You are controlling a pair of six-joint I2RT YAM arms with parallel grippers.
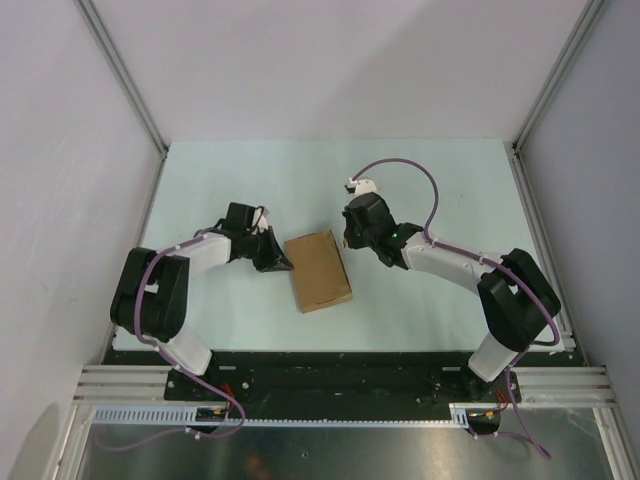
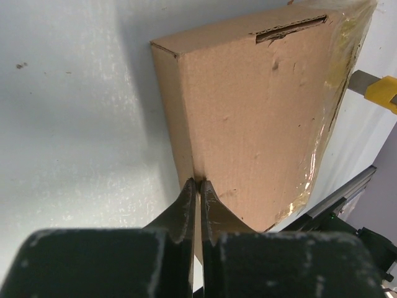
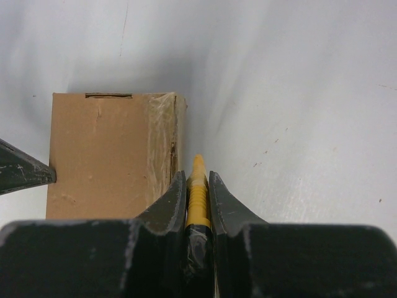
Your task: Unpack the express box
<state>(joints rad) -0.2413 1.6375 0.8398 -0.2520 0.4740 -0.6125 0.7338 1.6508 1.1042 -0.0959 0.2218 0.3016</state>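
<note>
While two arms flank it, a small flat brown cardboard express box (image 1: 318, 270) lies shut at the middle of the pale table (image 1: 440, 180).

Its long axis runs near to far, slightly skewed, with a gripper on either side. At the left long side sits the left gripper (image 1: 283, 262), fingers pinched together on nothing, tips touching the cardboard wall. Farther back, just right of the box's taped right edge, the right gripper (image 1: 348, 242) is clamped on a yellow utility knife (image 3: 197, 186), whose nose points along that edge toward the far end. The right arm looks best placed to slit the clear tape (image 3: 160, 133); the box lies immediately left of the knife.
</note>
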